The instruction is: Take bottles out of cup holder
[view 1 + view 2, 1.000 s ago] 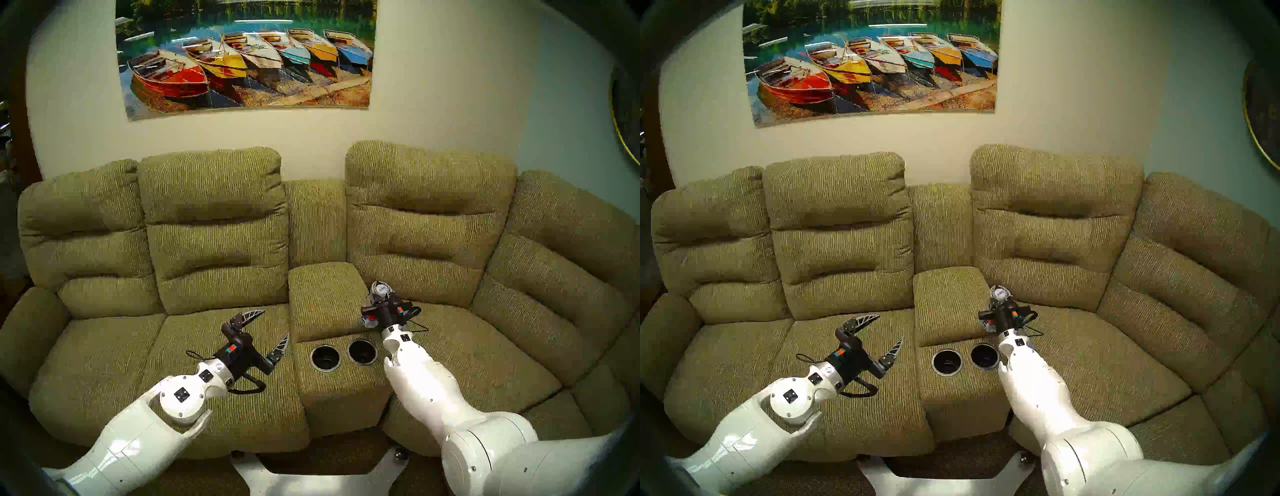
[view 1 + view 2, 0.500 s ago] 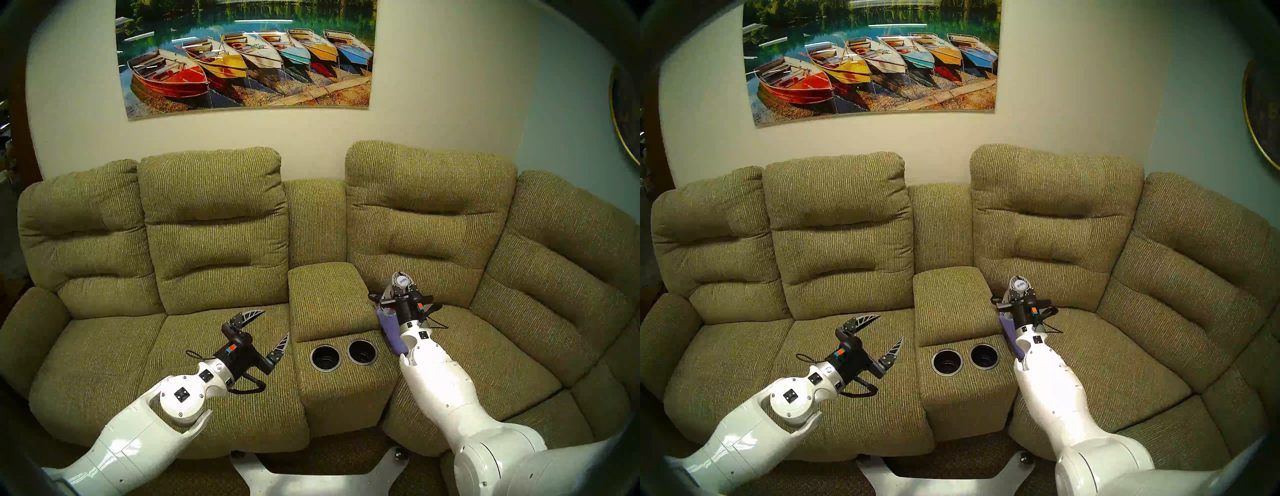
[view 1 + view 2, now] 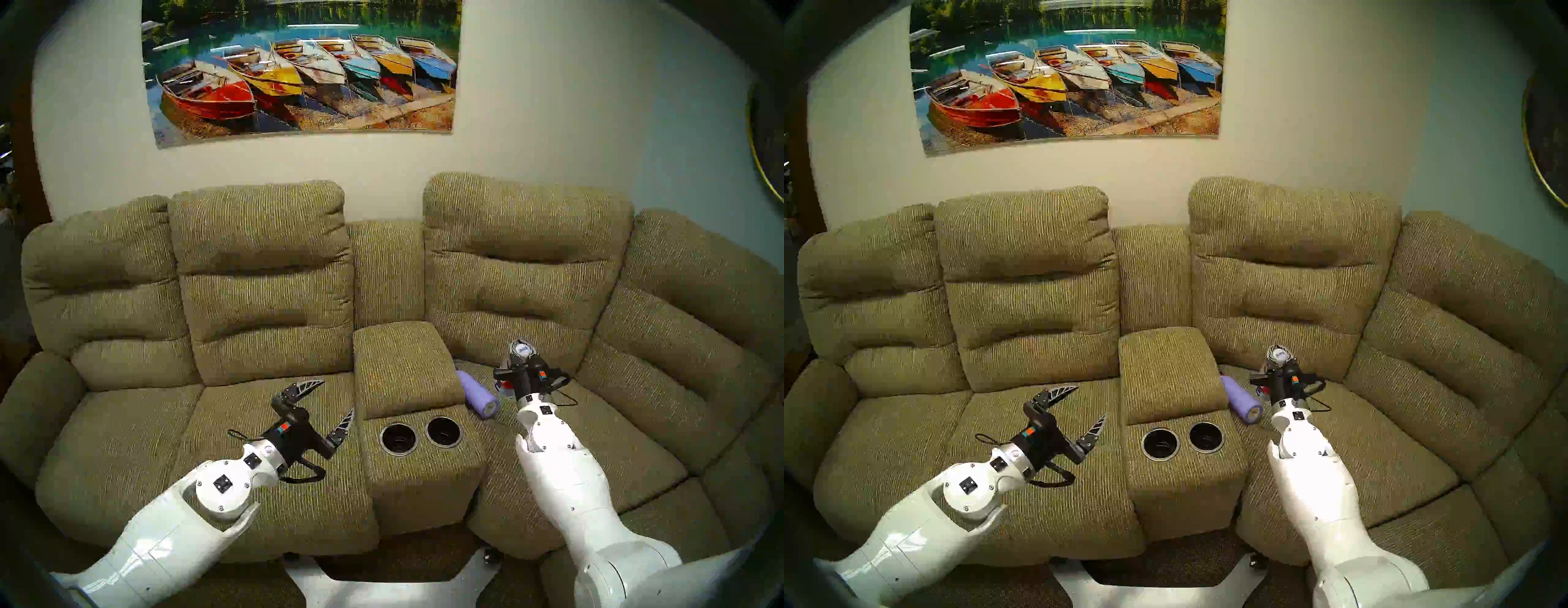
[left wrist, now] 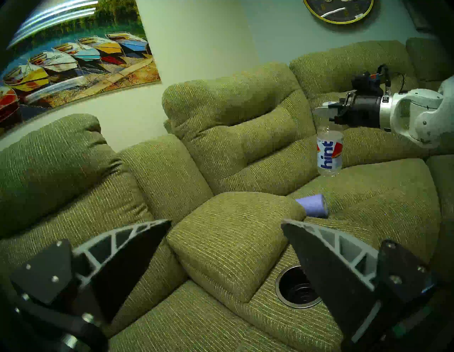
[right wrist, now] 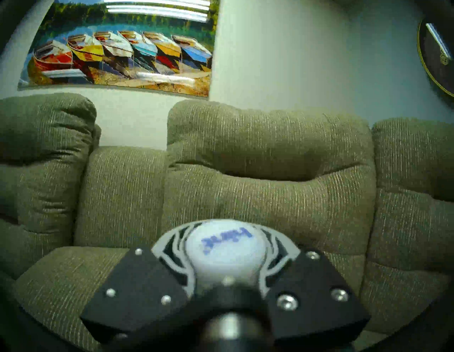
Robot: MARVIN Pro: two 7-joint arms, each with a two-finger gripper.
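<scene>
While olive sofa (image 3: 263, 488) fills room, boat picture (image 3: 301, 68) above.

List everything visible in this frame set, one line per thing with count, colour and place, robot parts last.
lavender flask: one, lying on the right seat beside the console.
clear bottle: one, white cap, red-white-blue label, hanging upright above the right seat.
cup holder: two black wells, silver rims, both empty.
sofa: one, olive green.
boat picture: one, on the wall.
round clock: one, dark, yellow rim, on the wall.
left end effector: open, over the left seat.
right end effector: shut on the clear bottle's cap.
</scene>
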